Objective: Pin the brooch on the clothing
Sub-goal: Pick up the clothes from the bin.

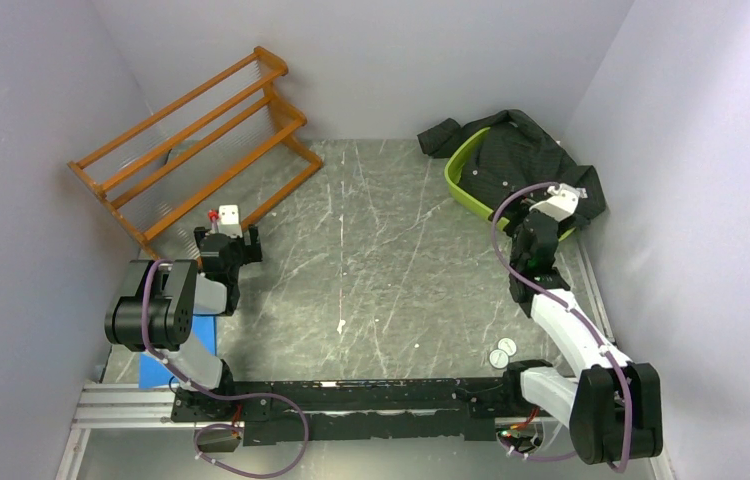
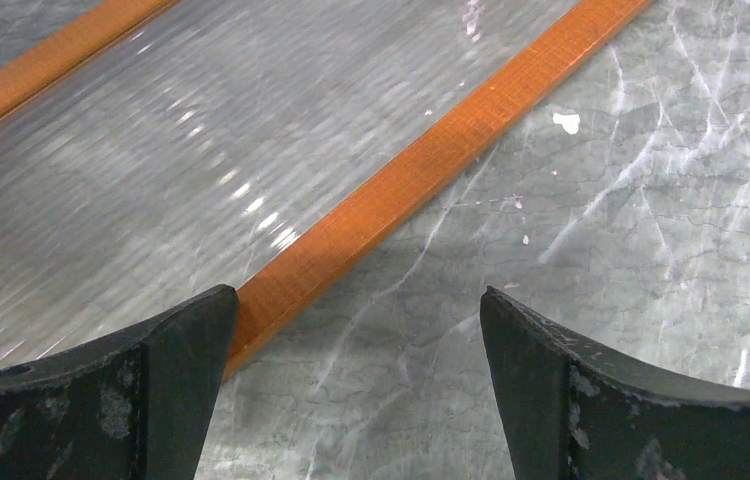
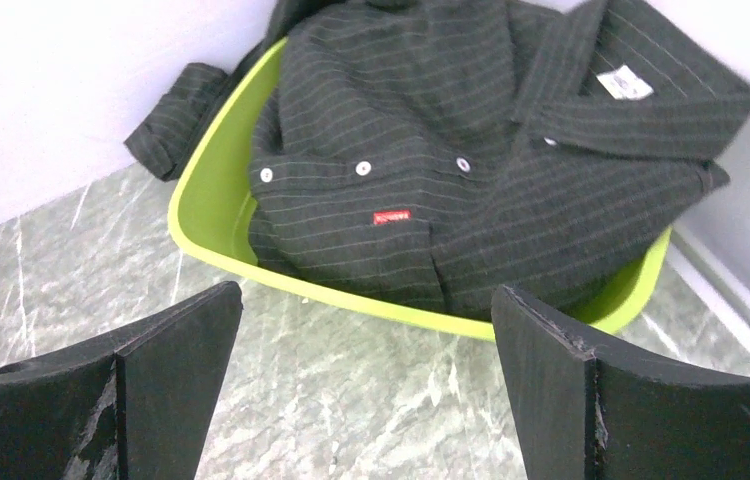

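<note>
- The clothing (image 1: 526, 155), a black shirt with fine pale pinstripes, lies heaped in a lime-green basin (image 1: 461, 178) at about 1 o'clock on the table (image 1: 381, 260), close to the back and right walls.
- In the right wrist view, the shirt (image 3: 451, 170) fills the basin (image 3: 213, 190) and spills over its far rim. Its collar, with a white label (image 3: 624, 82), lies at 1 o'clock.
- A row of small white buttons (image 3: 362, 168) runs across the chest, with a tiny red mark (image 3: 392, 216) just below them.
- One sleeve (image 3: 166, 125) hangs over the basin's rim at 10 o'clock, toward the wall.
- The right gripper (image 1: 571, 192) hangs over the 4 o'clock side of the basin. From its own camera, the right gripper (image 3: 366, 295) has its fingers wide apart and nothing between them. The basin's near rim lies just beyond the fingertips.
- The left gripper (image 1: 223, 222) sits at 9 o'clock on the table, beside the foot of an orange wooden rack (image 1: 201, 140).
- In its wrist view, the left gripper (image 2: 359, 295) also stands wide apart and empty, with a rack rail (image 2: 431, 165) running diagonally past its left finger.
- Two small pale round discs (image 1: 501, 352) lie touching at 5 o'clock, near the right arm's base. They are too small to identify.
- A blue flat item (image 1: 179, 350) shows beneath the left arm at 8 o'clock.
</note>
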